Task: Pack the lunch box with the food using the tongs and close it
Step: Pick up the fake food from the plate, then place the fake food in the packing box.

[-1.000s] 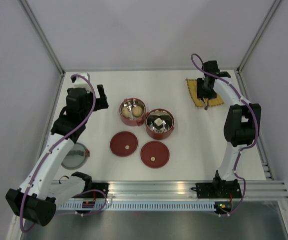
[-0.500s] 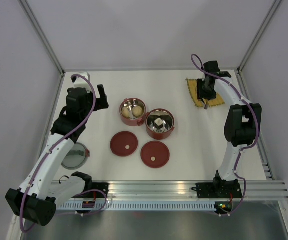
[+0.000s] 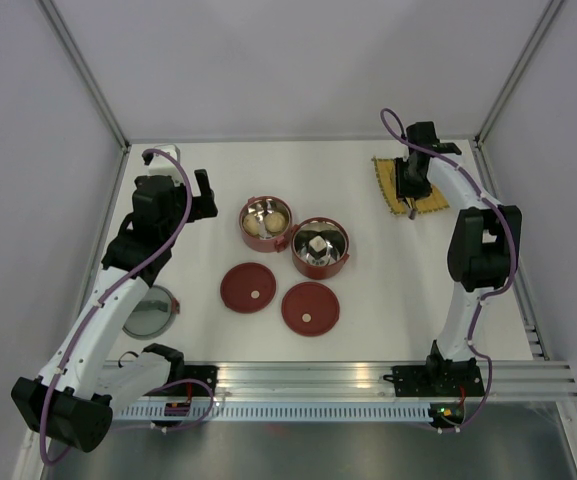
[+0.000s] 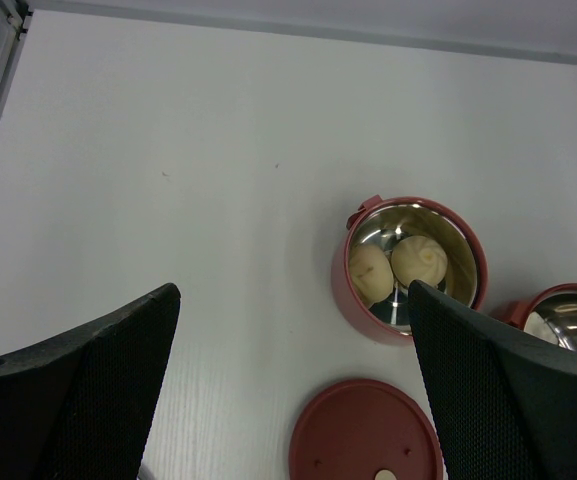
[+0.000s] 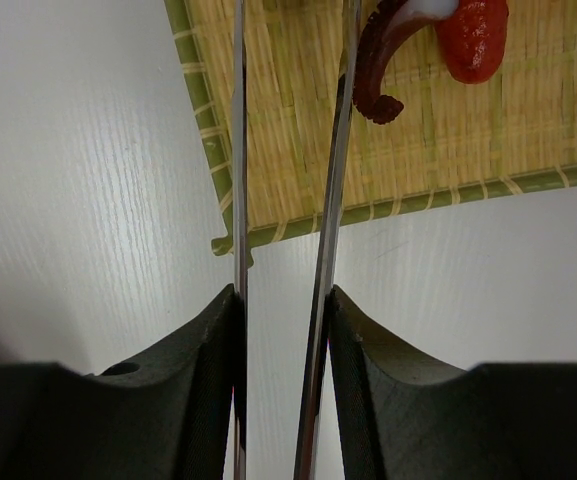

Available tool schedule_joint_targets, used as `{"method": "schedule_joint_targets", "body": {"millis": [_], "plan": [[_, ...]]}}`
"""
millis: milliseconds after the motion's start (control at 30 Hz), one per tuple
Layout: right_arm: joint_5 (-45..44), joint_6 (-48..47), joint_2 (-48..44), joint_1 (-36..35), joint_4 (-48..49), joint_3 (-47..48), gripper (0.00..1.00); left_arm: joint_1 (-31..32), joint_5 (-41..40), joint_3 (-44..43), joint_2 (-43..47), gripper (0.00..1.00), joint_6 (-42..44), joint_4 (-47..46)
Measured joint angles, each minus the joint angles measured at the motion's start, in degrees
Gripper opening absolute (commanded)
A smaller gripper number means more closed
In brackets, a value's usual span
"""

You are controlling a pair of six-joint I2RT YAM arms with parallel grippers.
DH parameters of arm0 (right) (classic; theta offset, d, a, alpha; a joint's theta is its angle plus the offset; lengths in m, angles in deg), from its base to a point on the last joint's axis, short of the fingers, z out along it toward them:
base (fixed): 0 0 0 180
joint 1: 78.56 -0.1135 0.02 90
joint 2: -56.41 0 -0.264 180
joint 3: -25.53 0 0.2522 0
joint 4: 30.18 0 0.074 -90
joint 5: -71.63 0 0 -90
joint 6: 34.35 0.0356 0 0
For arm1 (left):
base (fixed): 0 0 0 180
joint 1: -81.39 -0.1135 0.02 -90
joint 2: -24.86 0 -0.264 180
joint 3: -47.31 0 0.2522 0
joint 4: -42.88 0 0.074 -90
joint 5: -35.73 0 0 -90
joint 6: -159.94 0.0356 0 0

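Top external, left gripper [image 3: 200, 195]: hangs left of the bowls, jaws wide apart, holding nothing.
Top external, right gripper [image 3: 411, 192]: over the yellow woven mat [image 3: 383, 178], far right.
Top external, lunch box: ball bowl [image 3: 243, 222] and bowl with a single pale piece touch mid-table; both lids [image 3: 249, 287] lie flat just in front.
Left wrist: beige balls [image 4: 420, 258] sit side by side in their bowl.
Right wrist: fingers [image 5: 203, 360] clamp the tongs [image 5: 238, 150], arms narrowly apart; red piece [image 5: 473, 35] and dark curled piece [image 5: 376, 75] lie on the mat.

No text, label, brand or number can be read; the right arm's base [image 3: 446, 382] may carry markings, too small to tell.
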Motion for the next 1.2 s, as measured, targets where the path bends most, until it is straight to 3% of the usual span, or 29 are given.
{"method": "schedule_joint_targets", "body": {"millis": [233,467,667,933,1200], "plan": [[1.2,0.42,-1.05,-0.02,0.07,0.74,0.21,0.0,0.0,0.0,0.0,1.0,0.0,0.0],[2.45,1.03,-10.91,-1.79,-1.6,0.59,0.18,0.0,0.0,0.0,0.02,1.0,0.0,0.0],[1.64,2.58,-22.23,-9.75,-3.69,-2.51,0.17,0.0,0.0,0.0,0.13,1.0,0.0,0.0],[2.05,6.93,-30.42,-23.74,-10.91,-5.25,0.17,0.0,0.15,0.0,0.7,1.0,0.0,0.0],[3.82,12.55,-39.28,-31.65,-14.93,-12.87,0.18,0.0,0.42,0.0,0.83,1.0,0.0,0.0]]}}
